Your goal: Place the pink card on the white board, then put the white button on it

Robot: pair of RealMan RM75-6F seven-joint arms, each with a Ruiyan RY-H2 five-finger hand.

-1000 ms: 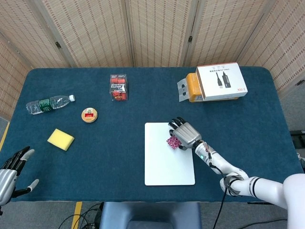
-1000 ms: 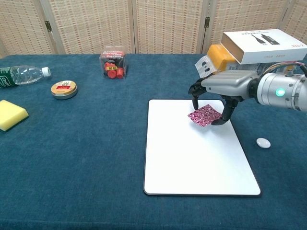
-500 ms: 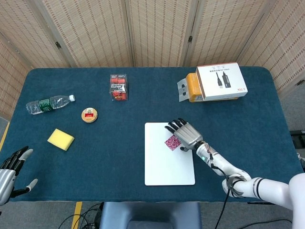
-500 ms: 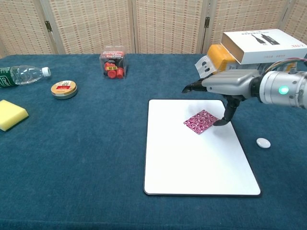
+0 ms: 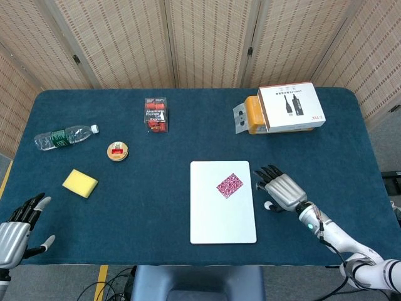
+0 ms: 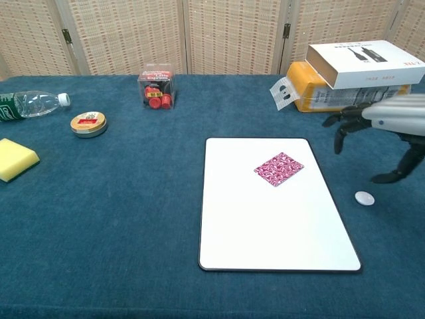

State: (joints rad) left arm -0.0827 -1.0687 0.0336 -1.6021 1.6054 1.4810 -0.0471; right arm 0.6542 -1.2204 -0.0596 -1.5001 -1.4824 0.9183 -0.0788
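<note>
The pink patterned card (image 5: 229, 185) (image 6: 279, 168) lies flat on the upper right part of the white board (image 5: 213, 219) (image 6: 265, 232), with nothing touching it. A small white button (image 6: 364, 197) (image 5: 268, 205) sits on the blue cloth just right of the board. My right hand (image 5: 280, 187) (image 6: 385, 129) hovers above the button with its fingers spread and nothing in them. My left hand (image 5: 17, 226) is open at the table's near left corner, seen only in the head view.
At the back right a white box (image 5: 291, 106) lies on a yellow pack (image 5: 252, 115). A clear case of red pieces (image 5: 156, 114), a round tin (image 5: 117, 151), a water bottle (image 5: 62, 137) and a yellow sponge (image 5: 79, 183) stand on the left half.
My right hand let go of the pink card, which now lies flat on the board, and moved right off the board to above the white button. The left hand barely shifted.
</note>
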